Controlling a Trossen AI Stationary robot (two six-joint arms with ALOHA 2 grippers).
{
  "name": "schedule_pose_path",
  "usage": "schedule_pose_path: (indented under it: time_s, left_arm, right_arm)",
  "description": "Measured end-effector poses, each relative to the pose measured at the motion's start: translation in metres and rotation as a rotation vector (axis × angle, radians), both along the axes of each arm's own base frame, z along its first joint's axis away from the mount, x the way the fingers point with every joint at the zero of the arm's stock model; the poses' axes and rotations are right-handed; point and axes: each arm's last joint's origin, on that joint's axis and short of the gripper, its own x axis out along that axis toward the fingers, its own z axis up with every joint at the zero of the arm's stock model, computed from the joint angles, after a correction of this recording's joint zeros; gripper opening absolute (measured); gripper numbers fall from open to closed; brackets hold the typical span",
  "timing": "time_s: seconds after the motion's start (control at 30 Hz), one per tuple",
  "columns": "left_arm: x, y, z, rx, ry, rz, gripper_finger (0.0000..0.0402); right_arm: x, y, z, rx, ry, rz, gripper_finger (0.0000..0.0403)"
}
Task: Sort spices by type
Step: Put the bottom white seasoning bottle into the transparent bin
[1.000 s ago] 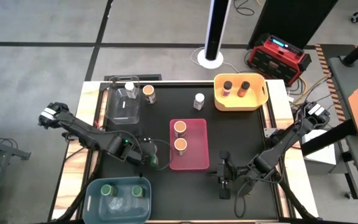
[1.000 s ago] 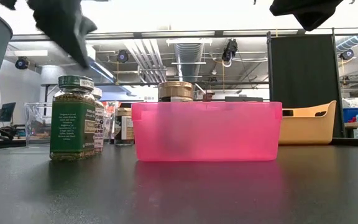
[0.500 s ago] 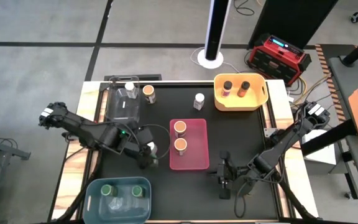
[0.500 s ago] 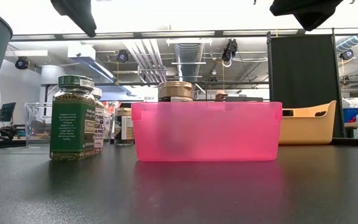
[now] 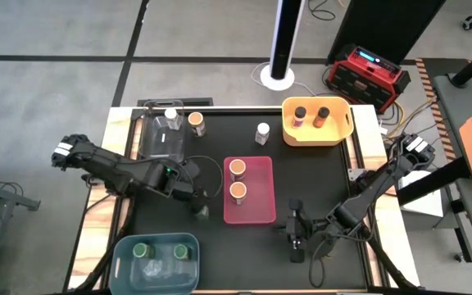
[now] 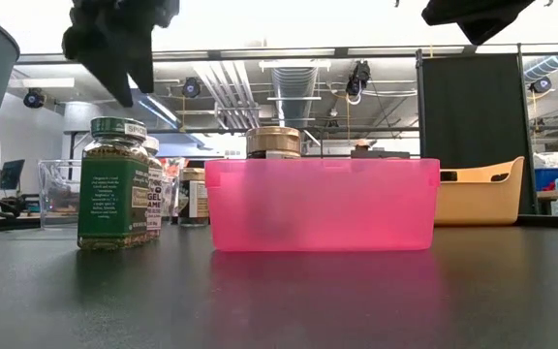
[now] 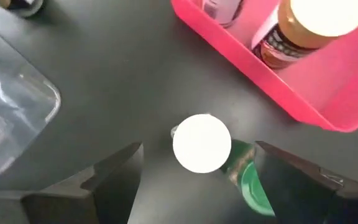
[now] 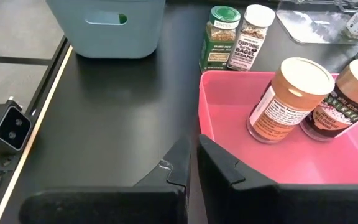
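Spices are maybe two-thirds sorted from where I'm sitting. Two orange-lidded jars (image 5: 237,179) sit in the pink bin (image 5: 262,209), two dark-lidded ones (image 5: 311,114) in the yellow bin (image 5: 291,134), two green-lidded ones (image 5: 161,249) in the blue bin (image 5: 124,254), and one white-lidded jar (image 5: 170,117) in the clear bin (image 5: 162,150).

Left loose on the surface (image 5: 310,180): an orange-lidded jar (image 5: 196,123) by the clear bin, a white-lidded one (image 5: 262,131) mid-surface, and a green-lidded jar (image 6: 112,183) touching a white-lidded one (image 7: 202,142) just beside the pink bin.

My left tool (image 7: 194,177) hangs right above that pair, fingers spread and holding nothing, the white lid centred between them. I think the green one sits slightly off to one finger's side. Right tool (image 8: 190,163) waits clenched and empty near the pink bin.
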Motion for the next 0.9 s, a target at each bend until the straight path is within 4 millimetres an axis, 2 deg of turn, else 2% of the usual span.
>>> schedule_pose_path:
  time_s: [0.17,0.43,0.67,0.9]
  left_arm:
    - [0.0,0.002,-0.009,-0.028,-0.003,0.056,0.0286]
    - [0.004,0.0,-0.011,-0.066,-0.059,0.093,0.0285]
    - [0.002,0.0,-0.026,-0.093,-0.034,0.125,0.0285]
    - [0.003,0.0,-0.029,-0.094,-0.036,0.138,0.0285]
  right_arm:
    - [-0.001,0.0,-0.001,-0.01,0.01,0.009,0.0018]
    - [-0.001,0.0,-0.002,-0.02,0.031,0.033,0.0018]
    - [-0.002,-0.001,-0.003,-0.025,0.04,0.031,0.0018]
    - [-0.002,-0.001,-0.003,-0.02,0.041,0.027,0.0018]
